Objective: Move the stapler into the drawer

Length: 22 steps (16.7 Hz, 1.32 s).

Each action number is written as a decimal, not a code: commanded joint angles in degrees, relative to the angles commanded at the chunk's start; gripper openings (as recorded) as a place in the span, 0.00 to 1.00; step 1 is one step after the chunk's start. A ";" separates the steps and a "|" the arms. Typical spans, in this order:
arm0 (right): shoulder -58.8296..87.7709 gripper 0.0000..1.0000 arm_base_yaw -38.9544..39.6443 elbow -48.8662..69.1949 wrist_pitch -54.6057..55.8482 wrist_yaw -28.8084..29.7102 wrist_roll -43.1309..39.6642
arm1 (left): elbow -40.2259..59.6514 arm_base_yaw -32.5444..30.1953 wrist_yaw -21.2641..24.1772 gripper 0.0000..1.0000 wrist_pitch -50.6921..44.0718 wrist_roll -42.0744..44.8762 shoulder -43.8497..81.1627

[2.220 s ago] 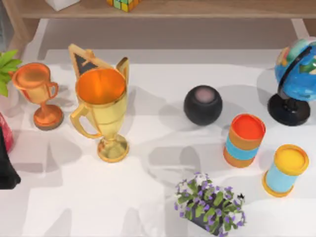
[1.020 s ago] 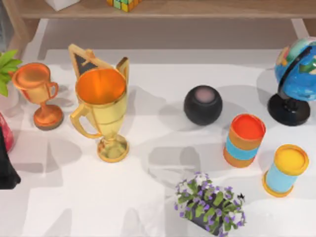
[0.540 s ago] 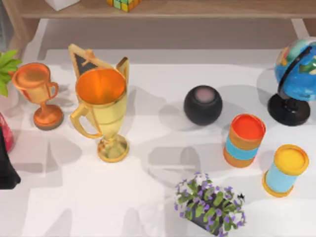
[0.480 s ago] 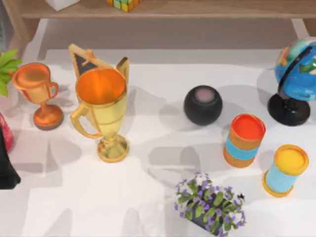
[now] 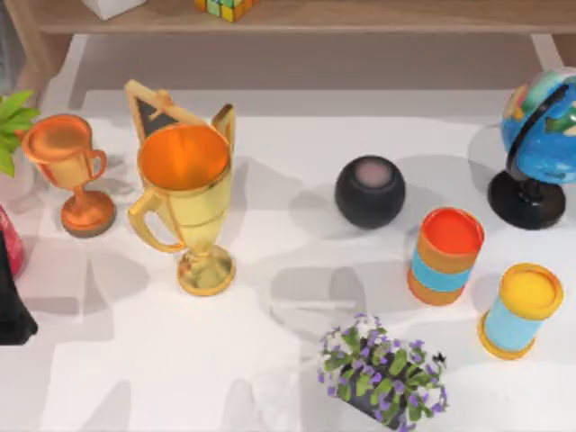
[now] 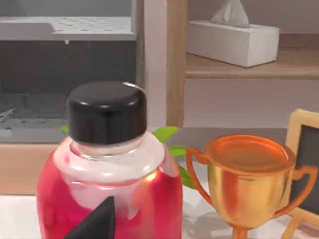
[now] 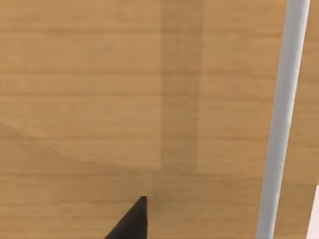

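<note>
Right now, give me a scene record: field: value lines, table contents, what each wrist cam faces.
table_left: small copper trophy; large gold trophy
table_centre: black round speaker; purple flower pot
table_right: globe; orange-lidded can; yellow-lidded can
shelf: tissue box; colour cube
left_wrist_faces: red bottle with black cap
right_wrist_faces: wooden panel

Gold trophy (image 5: pixel 184 202) left, black speaker (image 5: pixel 370 191) mid, globe (image 5: pixel 543 144) right.
</note>
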 joint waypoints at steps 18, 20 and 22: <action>0.25 0.00 0.05 0.14 -0.29 0.14 0.10 | 0.00 0.00 0.00 1.00 0.00 0.00 0.00; 1.13 0.00 1.31 2.28 -1.72 1.29 0.11 | 0.00 0.00 0.00 1.00 0.00 0.00 0.00; 2.37 0.00 3.12 6.15 -3.91 3.27 0.16 | 0.00 0.00 0.00 1.00 0.00 0.00 0.00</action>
